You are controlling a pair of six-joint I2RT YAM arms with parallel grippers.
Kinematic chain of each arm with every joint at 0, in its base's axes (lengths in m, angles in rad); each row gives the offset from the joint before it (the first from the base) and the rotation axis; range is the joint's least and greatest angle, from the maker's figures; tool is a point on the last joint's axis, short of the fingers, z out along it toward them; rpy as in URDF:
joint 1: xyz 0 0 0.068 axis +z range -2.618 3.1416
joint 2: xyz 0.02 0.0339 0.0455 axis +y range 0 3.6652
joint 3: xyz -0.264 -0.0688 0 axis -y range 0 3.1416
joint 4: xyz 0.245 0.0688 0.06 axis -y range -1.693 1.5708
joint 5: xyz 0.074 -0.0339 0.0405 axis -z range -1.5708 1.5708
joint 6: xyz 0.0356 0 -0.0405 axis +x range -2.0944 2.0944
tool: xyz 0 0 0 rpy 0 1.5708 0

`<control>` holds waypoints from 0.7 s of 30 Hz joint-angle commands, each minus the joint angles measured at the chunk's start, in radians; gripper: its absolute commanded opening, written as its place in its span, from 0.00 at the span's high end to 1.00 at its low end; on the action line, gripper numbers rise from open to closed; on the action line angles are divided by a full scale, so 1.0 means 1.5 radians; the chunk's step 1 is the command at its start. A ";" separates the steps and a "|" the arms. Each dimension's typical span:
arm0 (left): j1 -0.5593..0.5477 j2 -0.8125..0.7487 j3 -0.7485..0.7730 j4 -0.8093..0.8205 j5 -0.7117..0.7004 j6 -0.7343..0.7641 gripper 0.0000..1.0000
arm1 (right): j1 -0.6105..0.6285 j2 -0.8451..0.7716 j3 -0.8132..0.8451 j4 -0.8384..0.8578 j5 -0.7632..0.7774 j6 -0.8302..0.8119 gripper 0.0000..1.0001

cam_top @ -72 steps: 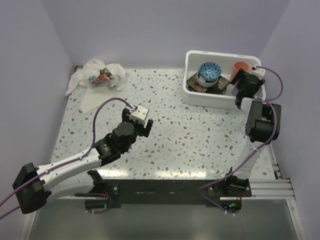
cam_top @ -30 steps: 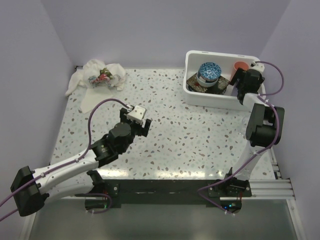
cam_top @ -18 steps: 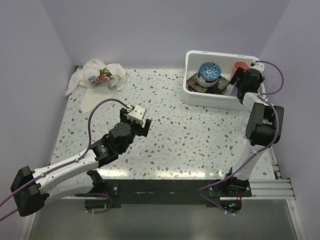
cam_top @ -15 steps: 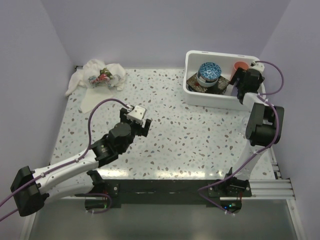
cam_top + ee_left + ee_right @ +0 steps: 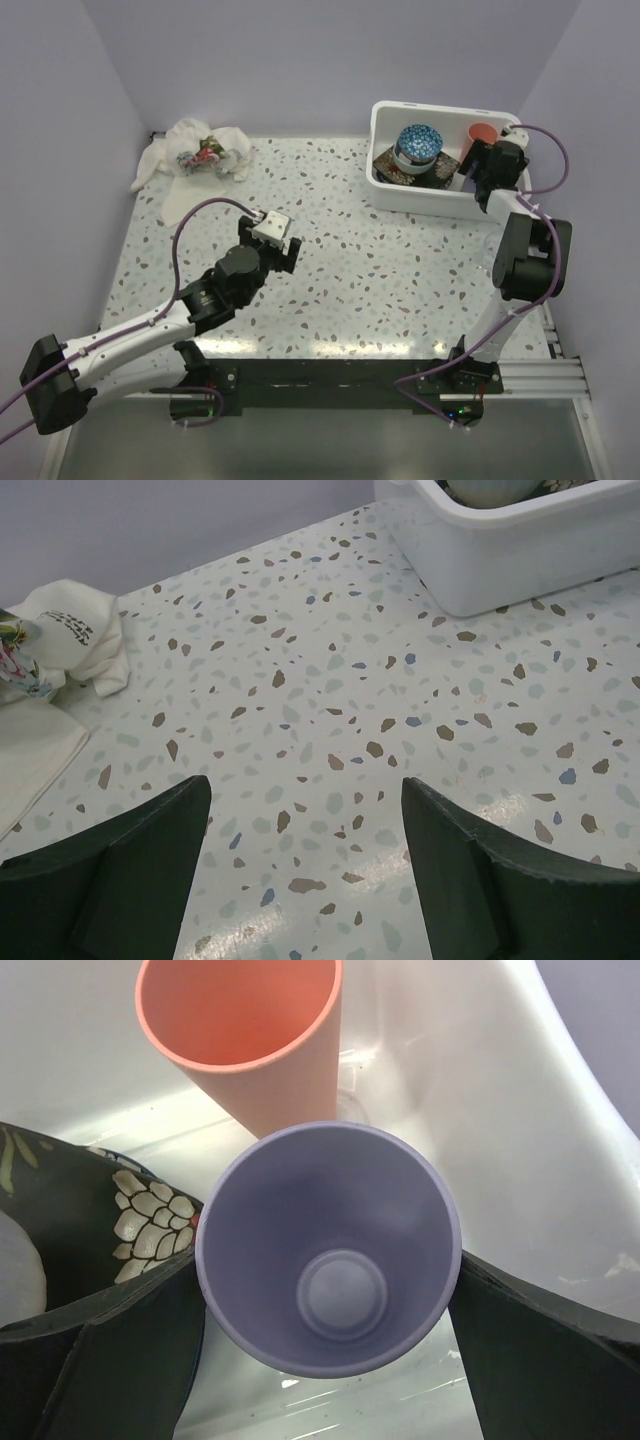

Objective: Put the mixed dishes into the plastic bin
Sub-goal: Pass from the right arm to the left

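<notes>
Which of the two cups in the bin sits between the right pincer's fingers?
The purple cup: the fingers of the right pincer flank it on both sides. The orange cup is just beyond it, outside the fingers.

Enclosure: three plain lilac walls (image 5: 300, 70) at left, rear and right, meeting in rear corners. Table (image 5: 380, 270): white terrazzo top with grey, brown and blue flecks, running up to walls. Black plate (image 5: 330, 375) along near edge; aluminium rail (image 5: 545, 375) at near right. Grey strip (image 5: 320, 450) below plate. Light even, diffuse; soft glare (image 5: 330, 345) on top near front edge.
</notes>
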 commanded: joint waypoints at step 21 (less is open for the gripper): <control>-0.004 -0.023 0.006 0.012 0.008 0.008 0.18 | 0.009 -0.076 0.020 -0.119 -0.032 0.006 0.01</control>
